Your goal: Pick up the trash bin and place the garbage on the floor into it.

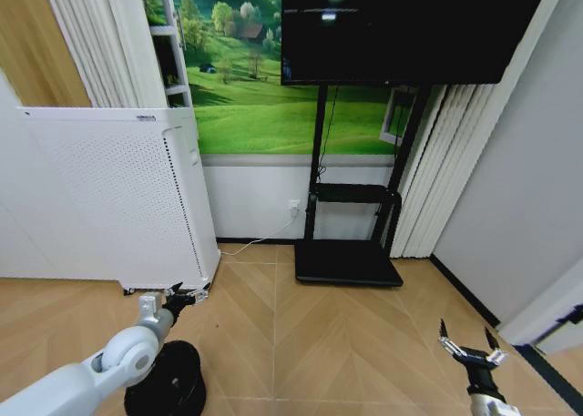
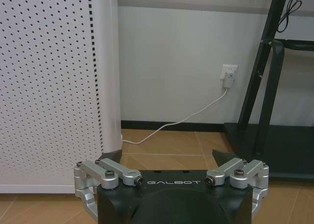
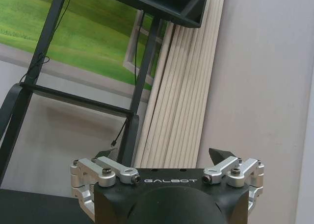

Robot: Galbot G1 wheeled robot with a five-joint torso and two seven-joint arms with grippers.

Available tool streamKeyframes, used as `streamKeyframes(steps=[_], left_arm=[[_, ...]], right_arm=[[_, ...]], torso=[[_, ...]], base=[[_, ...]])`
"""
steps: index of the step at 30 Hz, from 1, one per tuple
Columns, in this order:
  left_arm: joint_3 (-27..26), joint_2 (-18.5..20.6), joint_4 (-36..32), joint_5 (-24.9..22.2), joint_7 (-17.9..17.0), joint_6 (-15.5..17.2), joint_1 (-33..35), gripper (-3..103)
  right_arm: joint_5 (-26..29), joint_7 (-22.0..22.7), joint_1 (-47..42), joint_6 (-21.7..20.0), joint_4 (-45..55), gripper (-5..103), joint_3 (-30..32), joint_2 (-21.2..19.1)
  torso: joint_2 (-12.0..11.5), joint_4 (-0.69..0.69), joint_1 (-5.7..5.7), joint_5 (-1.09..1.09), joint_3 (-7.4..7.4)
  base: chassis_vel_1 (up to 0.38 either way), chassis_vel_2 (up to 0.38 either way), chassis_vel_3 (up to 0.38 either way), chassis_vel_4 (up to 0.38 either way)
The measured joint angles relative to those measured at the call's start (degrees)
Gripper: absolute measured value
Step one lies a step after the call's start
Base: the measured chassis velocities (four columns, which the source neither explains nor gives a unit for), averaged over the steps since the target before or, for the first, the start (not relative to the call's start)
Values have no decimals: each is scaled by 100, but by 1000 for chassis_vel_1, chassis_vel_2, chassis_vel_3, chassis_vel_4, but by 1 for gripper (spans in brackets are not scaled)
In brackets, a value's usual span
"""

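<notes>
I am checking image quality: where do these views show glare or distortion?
Head view: ceiling lights glare on the dark screen, and straight edges of the white cabinet bow toward the frame's border. Left wrist view: the wall socket looks evenly lit, without glare.

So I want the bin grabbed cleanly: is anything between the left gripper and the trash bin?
Nothing visible. The open left gripper hangs above the floor, just beyond the trash bin, whose rim the left arm partly hides.
</notes>
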Motion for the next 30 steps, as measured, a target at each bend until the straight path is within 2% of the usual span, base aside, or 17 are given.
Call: streamKeyframes(steps=[30], left_arm=[[5, -26, -50, -94, -37, 0, -7, 100]], right_arm=[[-60, 27, -129, 7, 113, 100, 148, -12]], torso=[[733, 0, 274, 0, 460]], base=[[0, 0, 0, 0]])
